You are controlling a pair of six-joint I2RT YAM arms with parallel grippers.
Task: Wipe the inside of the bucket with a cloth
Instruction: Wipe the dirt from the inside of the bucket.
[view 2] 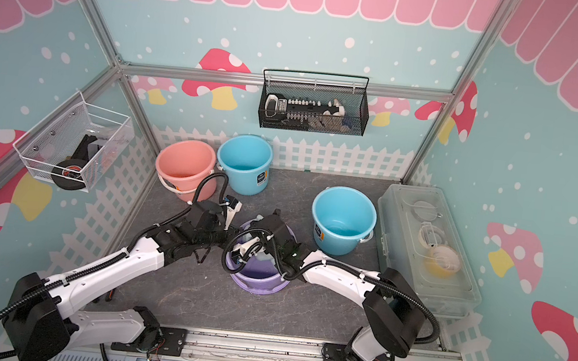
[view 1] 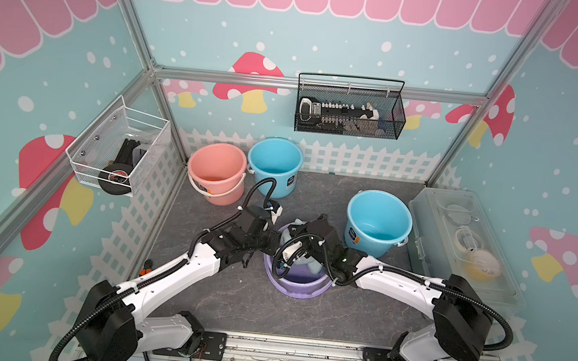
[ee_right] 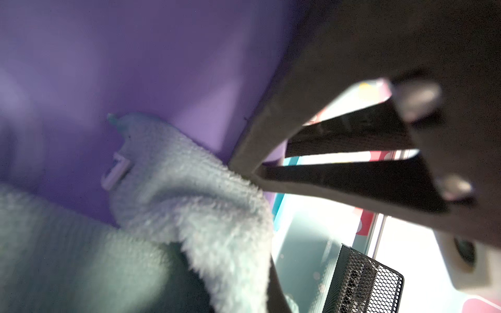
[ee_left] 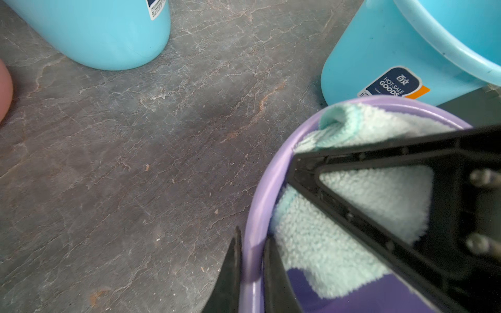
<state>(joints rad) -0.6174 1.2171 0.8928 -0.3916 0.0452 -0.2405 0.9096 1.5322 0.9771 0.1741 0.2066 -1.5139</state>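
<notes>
Left wrist view: left gripper (ee_left: 252, 235) clamped on the rim of the purple bucket (ee_left: 260, 206), one finger each side. Inside, the cloth (ee_left: 325, 244), pinched in the closed right gripper (ee_left: 295, 161); bucket floor mostly hidden. Just beyond, nearer blue bucket (ee_left: 366, 46), sticker (ee_left: 390, 84) reads "HOT-SALE GOODS", fine print unreadable. Farther back in both top views: pink bucket (view 1: 216, 170), second blue bucket (view 1: 275, 158). Black mesh basket (view 1: 347, 131) on back wall, contents unclear.

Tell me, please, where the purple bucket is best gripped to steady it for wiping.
Probably its thin rim on the left arm's side, from above, one finger inside and one outside: the purple bucket stands upright and open, too wide to span. The left claw is shut there.
</notes>
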